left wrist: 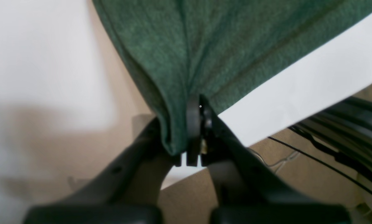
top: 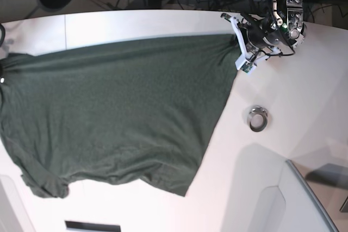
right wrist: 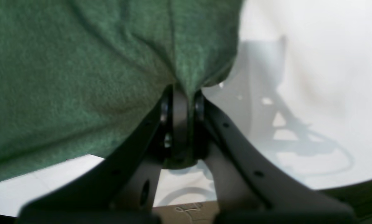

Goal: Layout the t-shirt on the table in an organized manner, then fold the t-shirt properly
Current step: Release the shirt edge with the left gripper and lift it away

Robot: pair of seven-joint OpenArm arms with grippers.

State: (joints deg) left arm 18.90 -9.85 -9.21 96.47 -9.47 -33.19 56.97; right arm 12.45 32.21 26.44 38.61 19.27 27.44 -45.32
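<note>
Currently both end effectors, left [left wrist: 193, 137] and right [right wrist: 181, 124], pinch the limp, soft dark green cloth t-shirt [top: 119, 107]; you'd best hold its hem corners over the white desk [top: 304, 96].

My right tool [right wrist: 181, 102] is clamped tight on a bunched edge of the green t-shirt [right wrist: 80, 77], which drapes away from it. The white table [right wrist: 313, 93] lies beyond, crossed by my arm's shadow.

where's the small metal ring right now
In the base view the small metal ring sits on the bare white table, on the view's right, just past the t-shirt's right edge and below the left gripper, touching neither.
</note>
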